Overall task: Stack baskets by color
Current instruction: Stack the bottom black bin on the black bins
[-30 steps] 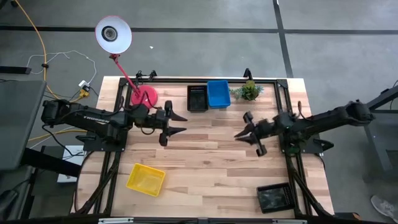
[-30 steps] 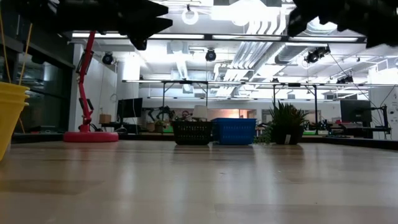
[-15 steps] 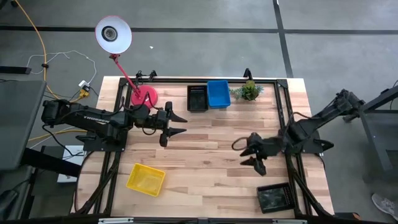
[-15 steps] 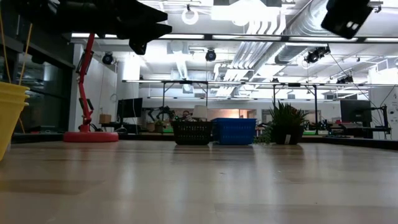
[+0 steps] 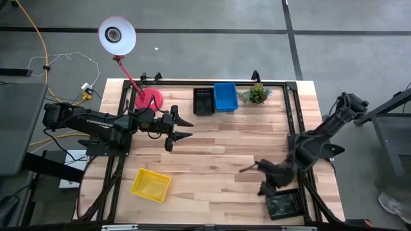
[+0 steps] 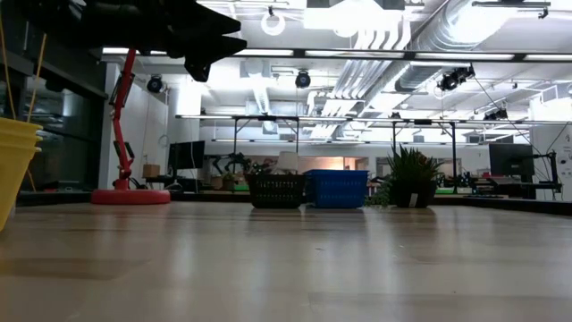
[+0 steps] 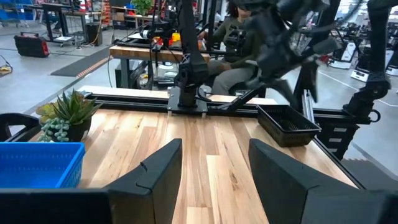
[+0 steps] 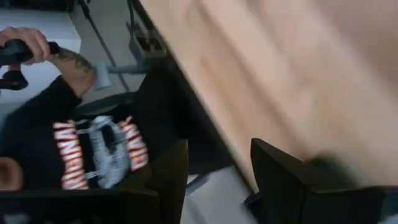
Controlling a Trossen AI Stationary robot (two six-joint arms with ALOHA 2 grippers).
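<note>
1. Wood table [image 5: 212, 160]: black basket [image 5: 203, 101] touching blue basket [image 5: 225, 97] at far edge; yellow basket [image 5: 151, 185] near-left; second black basket [image 5: 284, 204] near-right.
2. Left gripper [image 5: 185, 127] hovers mid-left, fingers apart, empty.
3. Right gripper [image 5: 255, 178] just beside second black basket, fingers apart, empty.

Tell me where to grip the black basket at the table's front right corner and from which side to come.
Grip the black basket by one of its thin upright side walls, coming straight down from above. It sits flat with its open side up, so a finger can probably slip inside the rim. The right gripper, open, hovers just beside it; the wall nearest that gripper seems easiest.
</note>
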